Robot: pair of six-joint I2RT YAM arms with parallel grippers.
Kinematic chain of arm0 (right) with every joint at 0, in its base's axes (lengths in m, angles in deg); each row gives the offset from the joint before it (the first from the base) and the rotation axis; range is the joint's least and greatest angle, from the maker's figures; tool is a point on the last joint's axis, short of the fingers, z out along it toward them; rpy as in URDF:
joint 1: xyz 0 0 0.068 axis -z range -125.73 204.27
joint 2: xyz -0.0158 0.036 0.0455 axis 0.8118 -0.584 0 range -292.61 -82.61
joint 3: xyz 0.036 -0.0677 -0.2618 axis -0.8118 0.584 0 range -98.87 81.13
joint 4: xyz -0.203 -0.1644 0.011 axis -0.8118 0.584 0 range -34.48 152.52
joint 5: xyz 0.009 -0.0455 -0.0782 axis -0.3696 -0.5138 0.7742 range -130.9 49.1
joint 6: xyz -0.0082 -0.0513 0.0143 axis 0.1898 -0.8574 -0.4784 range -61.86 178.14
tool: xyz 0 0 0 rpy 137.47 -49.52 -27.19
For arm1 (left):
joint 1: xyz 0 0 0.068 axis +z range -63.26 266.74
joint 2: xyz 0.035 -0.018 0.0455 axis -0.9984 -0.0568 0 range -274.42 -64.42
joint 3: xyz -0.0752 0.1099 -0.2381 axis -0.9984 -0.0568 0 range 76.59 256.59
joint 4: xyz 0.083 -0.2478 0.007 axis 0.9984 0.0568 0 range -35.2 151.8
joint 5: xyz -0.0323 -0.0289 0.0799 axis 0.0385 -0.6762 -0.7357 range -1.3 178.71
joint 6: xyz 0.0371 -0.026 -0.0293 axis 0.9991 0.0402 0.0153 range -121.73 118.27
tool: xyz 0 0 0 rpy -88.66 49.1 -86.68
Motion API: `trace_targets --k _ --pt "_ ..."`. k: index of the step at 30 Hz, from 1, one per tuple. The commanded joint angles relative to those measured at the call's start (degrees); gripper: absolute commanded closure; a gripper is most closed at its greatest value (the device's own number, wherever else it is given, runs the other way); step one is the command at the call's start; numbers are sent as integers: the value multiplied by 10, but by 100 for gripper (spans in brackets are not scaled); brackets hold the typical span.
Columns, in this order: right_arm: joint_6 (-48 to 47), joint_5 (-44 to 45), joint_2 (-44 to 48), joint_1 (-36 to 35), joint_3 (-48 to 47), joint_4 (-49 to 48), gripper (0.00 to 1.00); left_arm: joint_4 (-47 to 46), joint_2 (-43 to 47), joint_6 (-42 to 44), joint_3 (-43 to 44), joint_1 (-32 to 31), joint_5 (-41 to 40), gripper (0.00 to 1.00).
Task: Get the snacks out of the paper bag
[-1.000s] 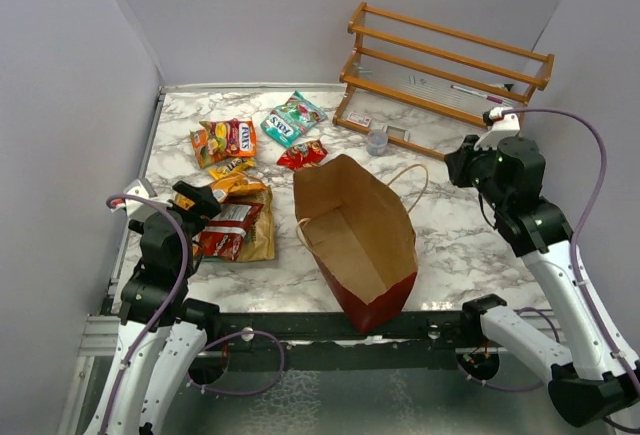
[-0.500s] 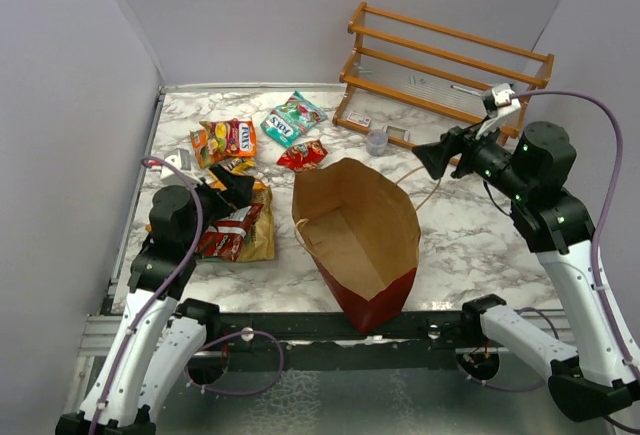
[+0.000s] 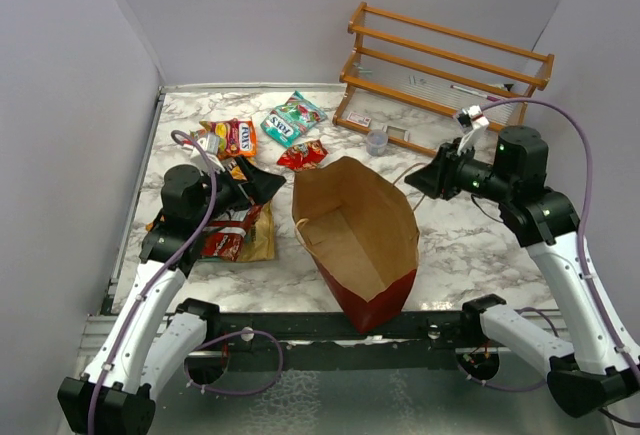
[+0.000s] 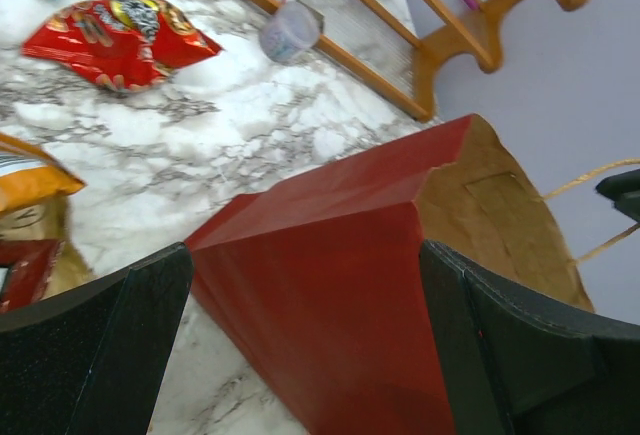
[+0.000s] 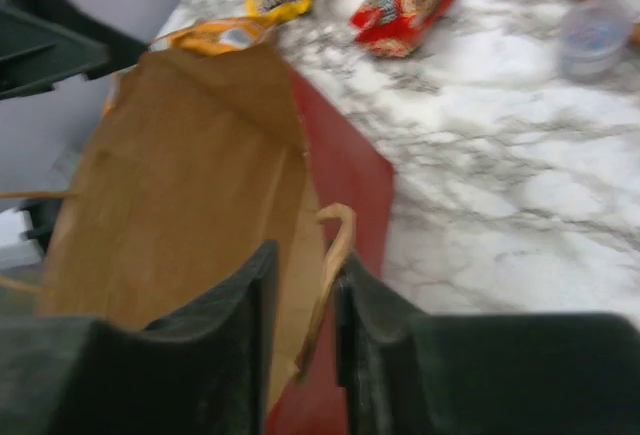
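The red paper bag (image 3: 375, 300) stands open in the middle, brown inside (image 3: 350, 225); no packet shows inside it. The snacks lie to its left: an orange-red packet (image 3: 228, 138), a teal-green one (image 3: 293, 118), a small red one (image 3: 302, 155), and a red packet (image 3: 225, 237) on the tan pouch (image 3: 262, 243). My left gripper (image 3: 277, 183) is open wide, its jaws high over the snacks left of the bag. My right gripper (image 3: 412, 182) is at the bag's right rim, its jaws narrowly apart with a string handle (image 5: 335, 245) between them.
An orange wooden rack (image 3: 445, 65) stands at the back right. A small clear cup (image 3: 377, 141) sits in front of it, behind the bag. Grey walls close in the left, back and right sides.
My left gripper has swung right over the packets toward the bag's left side. My right gripper has moved left and down to the bag's right rim and handle.
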Motion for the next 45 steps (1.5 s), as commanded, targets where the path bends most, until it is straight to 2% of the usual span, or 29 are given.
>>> trace_targets --k 1,4,10,15,17,19,21,23,25,28,34,37,39,42,43,45 --pt "1 -198 -21 0 23 -63 82 -51 -19 -30 9 2 77 2" --pt "22 -220 -27 0 12 -117 97 -49 -18 -30 11 2 75 2" --pt "36 -106 -46 0 -92 -176 99 -70 -3 -55 -1 3 72 2" --pt "-17 -46 -81 0 -169 -222 99 -79 24 -65 -14 2 66 2" --pt "-70 -85 -96 0 -154 -245 99 -86 32 -70 -23 3 66 2" --pt "-104 -183 -104 -1 -119 -258 99 -99 38 -83 -36 3 76 2" --pt "-91 -301 -94 -2 -50 -315 99 -114 44 -96 -49 2 90 2" --pt "-38 -399 -82 -3 16 -377 99 -122 54 -104 -62 2 96 2" --pt "-20 -447 -70 -3 63 -394 99 -118 63 -98 -68 2 97 1" --pt "-62 -395 -43 -3 72 -325 99 -110 69 -86 -72 3 98 1" --pt "-80 -304 -33 -2 13 -293 99 -112 48 -72 -63 2 123 1" --pt "-71 -368 -49 -3 12 -302 99 -114 53 -72 -62 2 132 1" --pt "-27 -421 -55 -3 39 -354 99 -110 64 -71 -62 2 131 1" --pt "15 -421 -60 -2 47 -377 99 -97 80 -64 -57 2 127 1" --pt "17 -396 -58 -2 42 -367 99 -92 83 -59 -53 3 126 1" --pt "21 -291 -50 -2 35 -336 99 -76 82 -50 -41 3 121 1"
